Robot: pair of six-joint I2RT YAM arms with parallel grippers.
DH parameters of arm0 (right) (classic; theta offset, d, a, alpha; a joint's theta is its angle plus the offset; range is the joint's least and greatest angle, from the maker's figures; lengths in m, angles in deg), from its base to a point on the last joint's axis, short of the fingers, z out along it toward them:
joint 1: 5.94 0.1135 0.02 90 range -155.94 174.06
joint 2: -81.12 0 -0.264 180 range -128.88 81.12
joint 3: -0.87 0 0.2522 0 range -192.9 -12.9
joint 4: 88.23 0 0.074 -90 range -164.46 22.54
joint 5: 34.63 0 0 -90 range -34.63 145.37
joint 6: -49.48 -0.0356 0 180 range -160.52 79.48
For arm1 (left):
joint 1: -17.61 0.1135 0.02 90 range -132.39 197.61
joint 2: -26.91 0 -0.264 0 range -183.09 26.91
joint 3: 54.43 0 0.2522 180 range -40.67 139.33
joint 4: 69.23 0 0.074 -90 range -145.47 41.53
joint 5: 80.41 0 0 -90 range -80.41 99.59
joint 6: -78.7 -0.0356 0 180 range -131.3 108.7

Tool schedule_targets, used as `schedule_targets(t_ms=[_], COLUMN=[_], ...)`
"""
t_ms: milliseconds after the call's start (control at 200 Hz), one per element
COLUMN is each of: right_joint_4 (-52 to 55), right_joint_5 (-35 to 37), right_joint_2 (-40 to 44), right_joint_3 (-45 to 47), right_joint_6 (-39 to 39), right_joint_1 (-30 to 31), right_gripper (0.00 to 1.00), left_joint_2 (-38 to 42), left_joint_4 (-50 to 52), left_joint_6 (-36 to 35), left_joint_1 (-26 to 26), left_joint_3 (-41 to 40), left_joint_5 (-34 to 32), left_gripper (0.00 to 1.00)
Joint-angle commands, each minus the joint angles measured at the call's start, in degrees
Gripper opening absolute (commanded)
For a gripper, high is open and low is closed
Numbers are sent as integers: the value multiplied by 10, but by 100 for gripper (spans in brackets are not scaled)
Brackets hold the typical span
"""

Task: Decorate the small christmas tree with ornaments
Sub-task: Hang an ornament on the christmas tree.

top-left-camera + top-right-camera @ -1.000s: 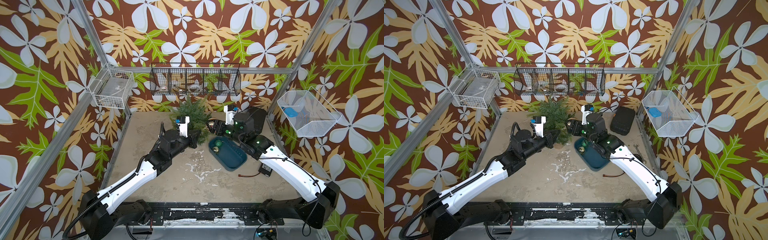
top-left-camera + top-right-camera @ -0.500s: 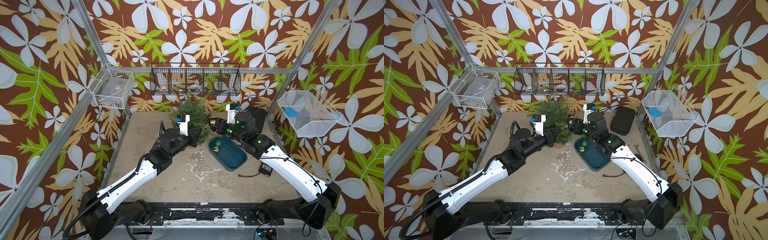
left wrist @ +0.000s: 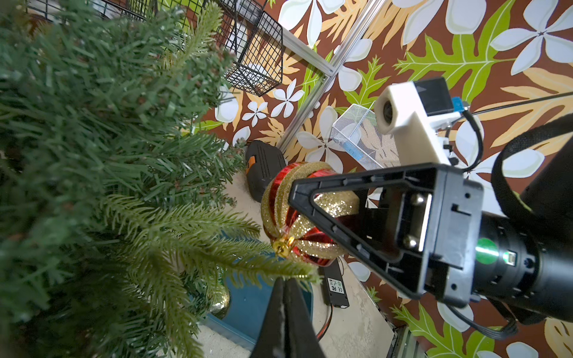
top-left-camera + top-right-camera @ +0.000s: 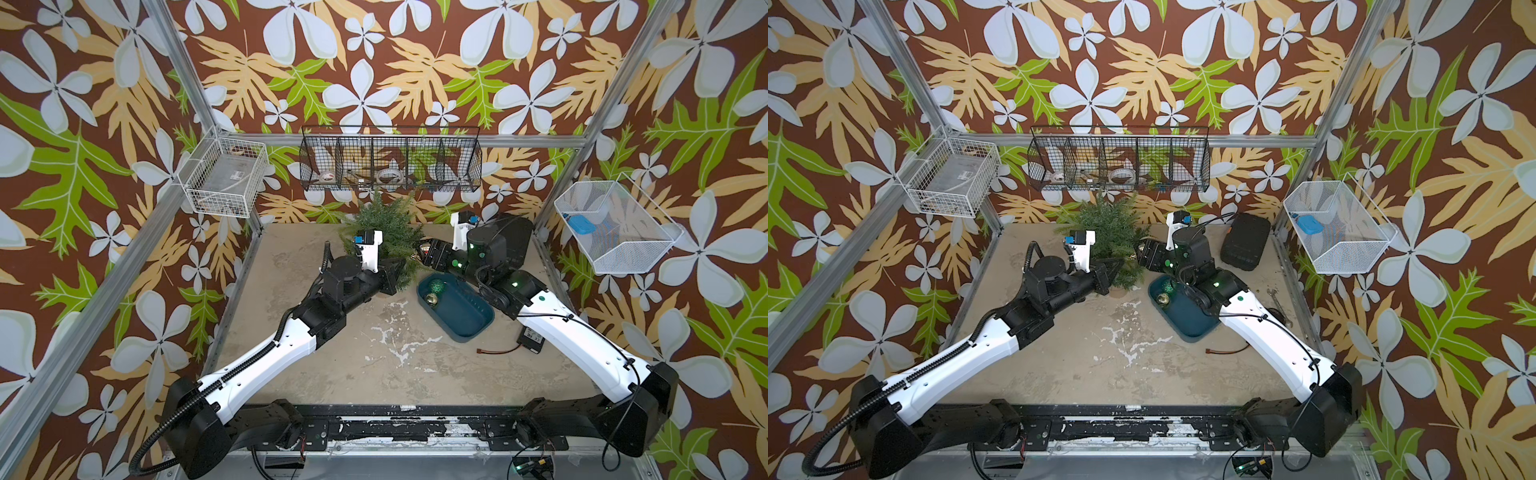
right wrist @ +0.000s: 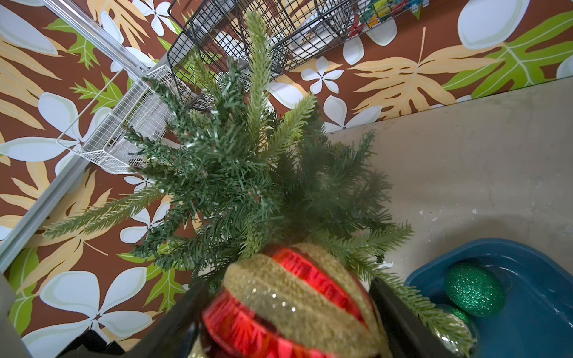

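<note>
Bauble [image 5: 291, 307] in R tool [image 5: 288, 299], beside tree [image 5: 248, 173]

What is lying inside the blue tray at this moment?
A green glitter ball and a gold ball lie at the tray's end near the tree. The rest looks bare, but the right arm covers one edge.

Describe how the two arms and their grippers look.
The left arm and right arm have white shells, black joints and black cables; green lights dot the right one. The left gripper and right gripper have black triangular fingers with white camera mounts.
</note>
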Motion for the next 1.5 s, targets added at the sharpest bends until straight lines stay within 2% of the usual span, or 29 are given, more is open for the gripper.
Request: schedule_targets(t_ms=[0,180,721,1006,1496], right_joint_4=[-16,-5,-14,2,10], right_joint_5=[2,9,-5,6,15], right_joint_2=[5,3,3,25,55], right_joint_3=[-1,-15,25,43,65], right_joint_6=[1,7,-8,-13,-16], right_joint_1=[-1,-1,-1,-1,-10], right_gripper=[69,69,69,82,86], left_joint_2=[1,-3,-9,-21,-27], left_joint_4=[7,24,35,39,40], left_joint_6=[-2,-10,0,-2,-1], left_joint_1=[1,1,1,1,1], left_joint_3=[6,22,6,16,24], left_joint_5=[-4,-12,-12,-6,3], left_gripper=[0,0,0,0,0])
